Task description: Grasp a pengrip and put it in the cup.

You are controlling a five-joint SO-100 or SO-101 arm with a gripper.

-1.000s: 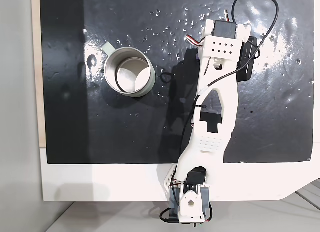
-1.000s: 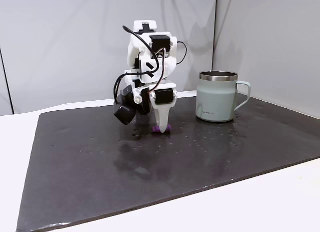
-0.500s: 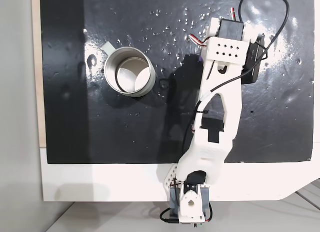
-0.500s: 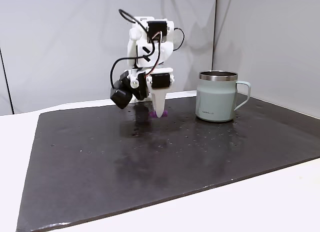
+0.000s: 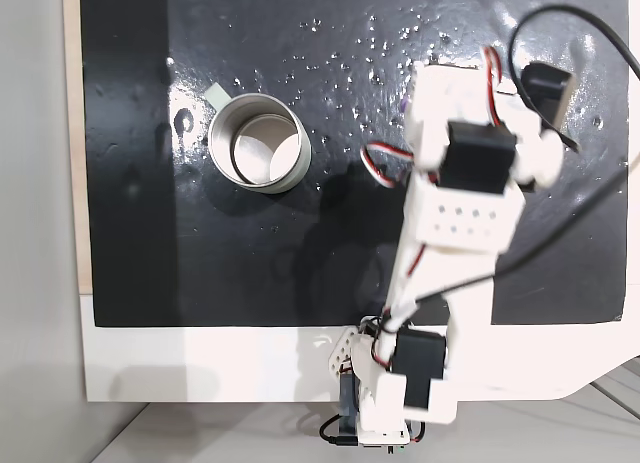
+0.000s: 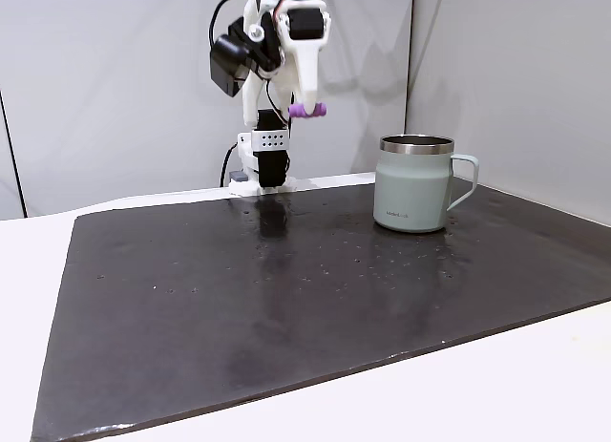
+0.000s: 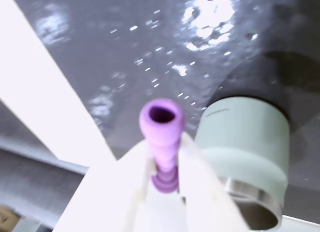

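The purple pengrip [image 6: 307, 109] hangs high above the mat, pinched between the white fingers of my gripper [image 6: 305, 96]. In the wrist view the pengrip [image 7: 162, 129] sticks out from between the two fingers, its open end toward the camera, with the cup [image 7: 244, 142] just to its right. The pale green cup [image 6: 414, 183] stands upright on the black mat, to the right of the raised gripper in a fixed view. From above, the cup [image 5: 259, 143] sits left of the arm and shows a pale inside. A sliver of the pengrip [image 5: 403, 105] peeks out beside the arm there.
A black mat [image 6: 286, 299] covers the white table [image 6: 535, 385], glossy with small bright specks. The arm's base [image 5: 385, 403] stands at the mat's near edge in the view from above. A grey wall rises behind the table.
The arm has lifted steeply off the mat, carrying the pengrip from the mat's surface up to well above the cup's rim. The cup has not moved.
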